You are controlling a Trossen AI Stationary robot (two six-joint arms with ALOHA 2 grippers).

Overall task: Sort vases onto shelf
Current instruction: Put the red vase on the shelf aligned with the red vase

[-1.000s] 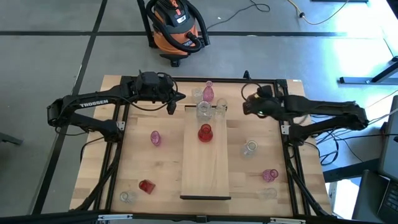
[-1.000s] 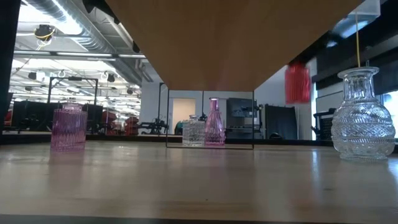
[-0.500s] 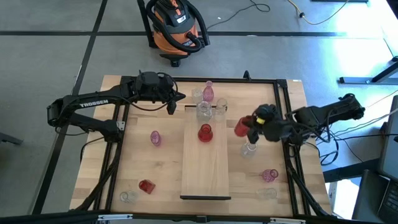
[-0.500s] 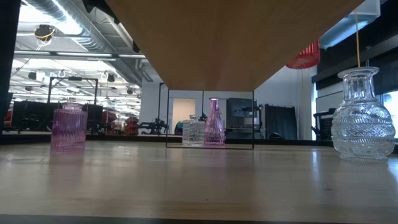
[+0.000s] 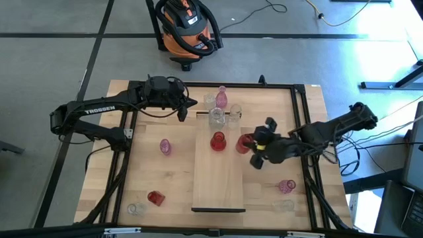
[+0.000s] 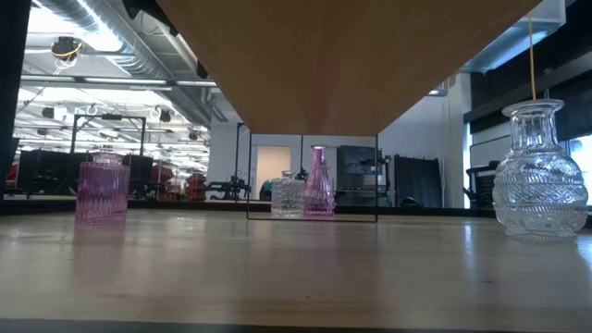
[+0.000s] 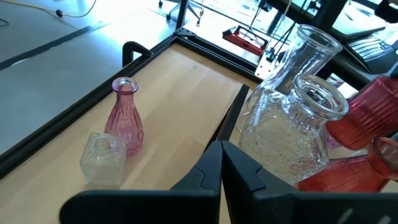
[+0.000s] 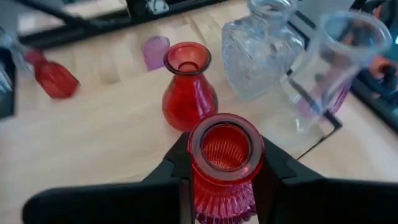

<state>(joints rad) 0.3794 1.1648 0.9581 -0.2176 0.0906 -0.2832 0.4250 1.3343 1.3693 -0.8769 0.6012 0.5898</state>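
One ribbed red vase (image 8: 222, 163) is being carried by the right gripper (image 5: 256, 148), the jaws closed against its body just under the neck, the open mouth facing the wrist camera; in the high view it is hanging just off the right edge of the shelf (image 5: 218, 182), level with the red bulb vase (image 5: 217, 141) already standing on the plank. Two clear vases (image 5: 216, 117) are sitting at the far end of the shelf, with a pink bottle vase (image 5: 221, 96) and a small clear one (image 5: 209, 102) on the surface behind them. Others are waiting on the surface: a pink one (image 5: 165, 146) left of the shelf, a red one (image 5: 155, 198) and a clear one (image 5: 135, 209) at the near left, a pink one (image 5: 286, 186) and a clear one (image 5: 284, 205) at the near right. The left gripper (image 5: 183, 109) is idling by the far left corner of the shelf, jaws pressed together on nothing. Handling, as judged: small glass, light, rigid, smooth and breakable; the ribbing is probably helping grip, and a hold on the body below the neck is looking sound. Setting down calls for keeping it upright and clear of its neighbours.
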